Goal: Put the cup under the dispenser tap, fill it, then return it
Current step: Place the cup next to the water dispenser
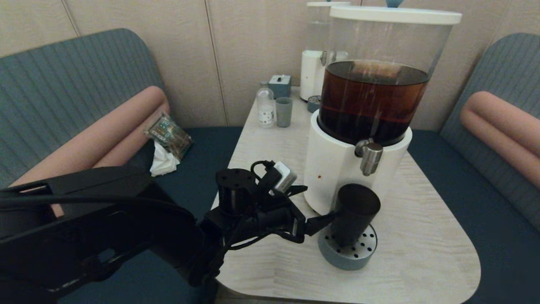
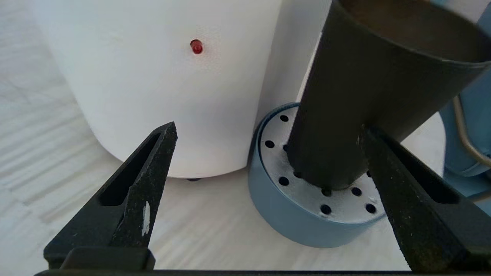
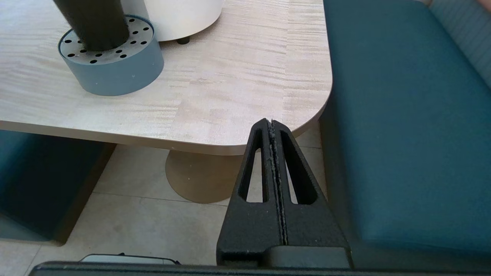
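1. Here, the black cup (image 1: 355,213) stands upright on the round blue drip tray (image 1: 337,255), directly below the dispenser tap (image 1: 371,157), near the table's (image 1: 422,253) front edge.
2. The left gripper (image 1: 322,223) sits low beside the cup with its jaws spread wide, released; one finger (image 2: 402,199) lies right against the cup's wall, perhaps touching it, the other stands in front of the dispenser's white base (image 1: 333,169).
3. The right gripper (image 3: 271,124) hangs off the table's front right corner above the floor, fingers pressed together, holding nothing.
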`<state>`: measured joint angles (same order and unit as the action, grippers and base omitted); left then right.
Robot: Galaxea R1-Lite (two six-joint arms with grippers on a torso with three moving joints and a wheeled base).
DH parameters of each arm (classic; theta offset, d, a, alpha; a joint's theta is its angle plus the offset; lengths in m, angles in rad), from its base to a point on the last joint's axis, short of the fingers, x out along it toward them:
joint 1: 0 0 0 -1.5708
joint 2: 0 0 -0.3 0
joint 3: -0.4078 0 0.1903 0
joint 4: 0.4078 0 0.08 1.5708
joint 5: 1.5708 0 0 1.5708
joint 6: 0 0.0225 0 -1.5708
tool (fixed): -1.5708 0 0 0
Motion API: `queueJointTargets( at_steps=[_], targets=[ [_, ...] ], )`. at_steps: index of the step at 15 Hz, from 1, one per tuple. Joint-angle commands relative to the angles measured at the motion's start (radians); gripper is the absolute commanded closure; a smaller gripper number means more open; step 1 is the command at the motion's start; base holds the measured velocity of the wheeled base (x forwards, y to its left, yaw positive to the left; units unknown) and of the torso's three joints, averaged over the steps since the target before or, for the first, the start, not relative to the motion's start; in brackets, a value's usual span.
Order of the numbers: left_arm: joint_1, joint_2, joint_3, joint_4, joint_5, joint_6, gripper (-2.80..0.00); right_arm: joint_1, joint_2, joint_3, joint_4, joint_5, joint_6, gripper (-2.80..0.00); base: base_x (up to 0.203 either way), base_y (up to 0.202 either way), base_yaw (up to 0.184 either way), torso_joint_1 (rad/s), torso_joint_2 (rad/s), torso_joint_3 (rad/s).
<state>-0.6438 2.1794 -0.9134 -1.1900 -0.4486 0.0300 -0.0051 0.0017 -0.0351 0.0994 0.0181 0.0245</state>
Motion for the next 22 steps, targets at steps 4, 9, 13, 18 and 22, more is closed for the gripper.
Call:
queueJointTargets(
  at_steps=[4, 9, 13, 18, 22],
  targets=[
    [-0.016, 0.037, -0.048, -0.008, 0.002, 0.005, -2.8, 0.001, 0.001, 0.0, 0.0, 0.0, 0.0, 0.0, 0.0, 0.0, 0.0, 0.0, 0.0, 0.0],
    [-0.016, 0.018, 0.014, -0.019, -0.007, 0.018, -2.8, -0.001, 0.001, 0.0, 0.0, 0.0, 0.0, 0.0, 0.0, 0.0, 0.0, 0.0, 0.0, 0.0],
    [-0.015, -0.014, 0.09, -0.052, -0.032, 0.027, -2.8, 0.0, 0.001, 0.0, 0.0, 0.0, 0.0, 0.0, 0.0, 0.0, 0.0, 0.0, 0.0, 0.0],
    [-0.032, -0.001, 0.065, -0.052, -0.052, 0.022, -2.8, 0.001, 0.001, 0.0, 0.0, 0.0, 0.0, 0.0, 0.0, 0.0, 0.0, 0.0, 0.0, 0.0],
    [-0.041, 0.01, 0.036, -0.044, -0.055, 0.022, -2.8, 0.001, 0.001, 0.0, 0.0, 0.0, 0.0, 0.0, 0.0, 0.0, 0.0, 0.0, 0.0, 0.0]
  ],
)
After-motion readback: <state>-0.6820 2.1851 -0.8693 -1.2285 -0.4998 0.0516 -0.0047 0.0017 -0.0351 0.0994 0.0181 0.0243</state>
